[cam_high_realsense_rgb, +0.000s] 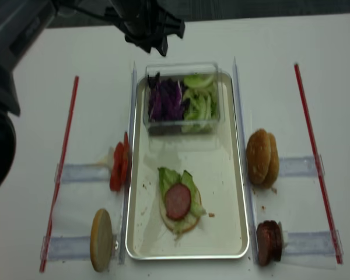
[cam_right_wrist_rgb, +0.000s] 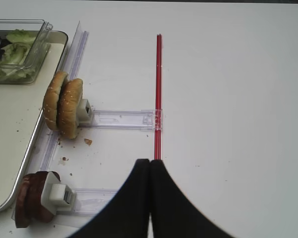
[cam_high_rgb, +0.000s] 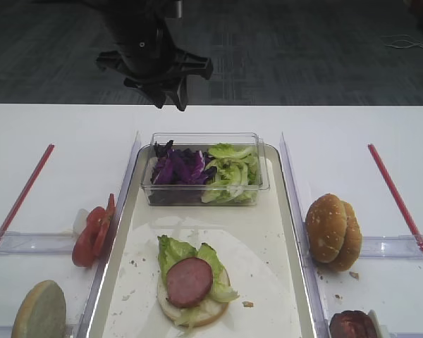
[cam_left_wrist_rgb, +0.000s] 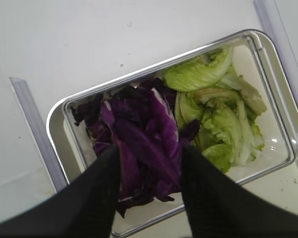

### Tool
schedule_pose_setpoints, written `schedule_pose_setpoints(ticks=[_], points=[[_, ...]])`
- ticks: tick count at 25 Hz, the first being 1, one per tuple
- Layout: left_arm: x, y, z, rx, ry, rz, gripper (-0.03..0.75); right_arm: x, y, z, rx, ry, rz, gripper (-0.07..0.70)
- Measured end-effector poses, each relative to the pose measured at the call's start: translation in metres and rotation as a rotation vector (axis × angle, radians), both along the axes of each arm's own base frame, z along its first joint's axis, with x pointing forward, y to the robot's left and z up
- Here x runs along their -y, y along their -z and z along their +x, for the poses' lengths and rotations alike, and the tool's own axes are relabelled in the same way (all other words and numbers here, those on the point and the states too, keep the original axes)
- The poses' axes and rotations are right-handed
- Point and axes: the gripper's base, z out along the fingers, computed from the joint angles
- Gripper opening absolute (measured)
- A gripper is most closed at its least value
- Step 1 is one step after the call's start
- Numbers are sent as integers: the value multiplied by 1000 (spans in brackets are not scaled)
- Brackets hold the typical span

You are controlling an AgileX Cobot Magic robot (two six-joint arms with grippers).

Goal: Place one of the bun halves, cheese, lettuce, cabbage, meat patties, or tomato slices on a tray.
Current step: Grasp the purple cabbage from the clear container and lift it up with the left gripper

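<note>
- we see the left pincer [cam_high_rgb: 170, 97] hanging in the air above the clear plastic box [cam_high_rgb: 204, 184], its fingers [cam_left_wrist_rgb: 97, 198] apart with nothing between them; in the left wrist view the purple cabbage [cam_left_wrist_rgb: 144, 139] lies below the gap.
- the box sits at the far end of the tray [cam_high_rgb: 296, 246] and holds cabbage on the left and lettuce [cam_high_rgb: 233, 172] on the right.
- nearer on the tray's cream surface a pale bun half [cam_high_rgb: 190, 313] carries lettuce leaves and one meat patty [cam_high_rgb: 189, 281] on top.
- we find the right pincer [cam_right_wrist_rgb: 150, 163] high over the white desk [cam_right_wrist_rgb: 238, 99], its fingers pressed together, holding nothing.
- two sesame bun halves [cam_high_rgb: 333, 232] stand on edge in a clear side holder [cam_high_rgb: 395, 246] right of the tray; more patties [cam_right_wrist_rgb: 32, 198] stand in the holder nearer us.
- left of the tray, tomato slices [cam_high_rgb: 93, 232] stand on edge in another holder, and a pale bun half [cam_high_rgb: 39, 310] stands nearer us.
</note>
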Motion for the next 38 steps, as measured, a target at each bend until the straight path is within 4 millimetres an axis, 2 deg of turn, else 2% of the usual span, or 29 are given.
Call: schedule_pose_setpoints(ticks=[5, 20, 27, 33, 38], points=[[8, 13, 5, -31, -1, -8, 307, 0, 0, 0, 0, 0, 0, 6], [28, 81, 17, -188, -8, -36, 307, 0, 0, 0, 0, 0, 0, 6], [41, 98, 21, -181, 21, -41, 307, 0, 0, 0, 0, 0, 0, 6], [43, 116, 24, -204, 19, -35, 307, 0, 0, 0, 0, 0, 0, 6], [45, 122, 27, -202, 15, -38, 307, 0, 0, 0, 0, 0, 0, 6]])
